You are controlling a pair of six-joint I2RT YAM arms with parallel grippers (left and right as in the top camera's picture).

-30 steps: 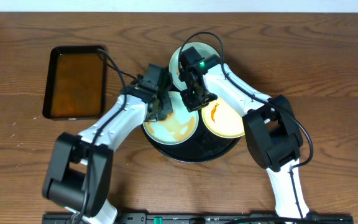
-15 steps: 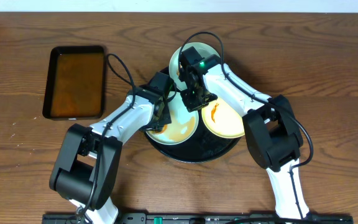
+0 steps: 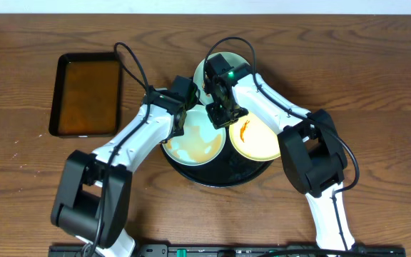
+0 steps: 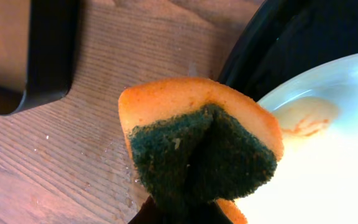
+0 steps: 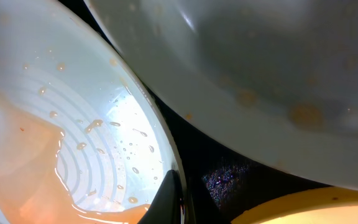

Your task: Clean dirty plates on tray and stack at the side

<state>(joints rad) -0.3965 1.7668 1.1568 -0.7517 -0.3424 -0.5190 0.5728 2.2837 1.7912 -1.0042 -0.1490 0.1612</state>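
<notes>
At the left edge of the large round glossy black tray, the left gripper is clamped on a folded orange-yellow sponge with a dark green scouring face; the left wrist view shows the green side pinched inward and the orange foam bulging around it; whether the sponge touches anything below it cannot be told. Just beside it lies the nearest of the three small round plates, a pale mint-blue plate filmed with thin orange-brown liquid; a fainter orange smear sits near its rim. Across that plate the right gripper hangs with its jaws together, over the gap where the three plates meet; one dark fingertip shows at the mint plate's rim, and whether it presses on that rim is not clear. Behind the right gripper sits the second mint-blue plate, mostly hidden by the arm; to the gripper's other side lies the pale yellow plate, with an orange sauce streak near its inner edge. All three plates rest on the round tray. Well apart from it on the brown wooden table stands a smaller rectangular black tray of brown liquid.
</notes>
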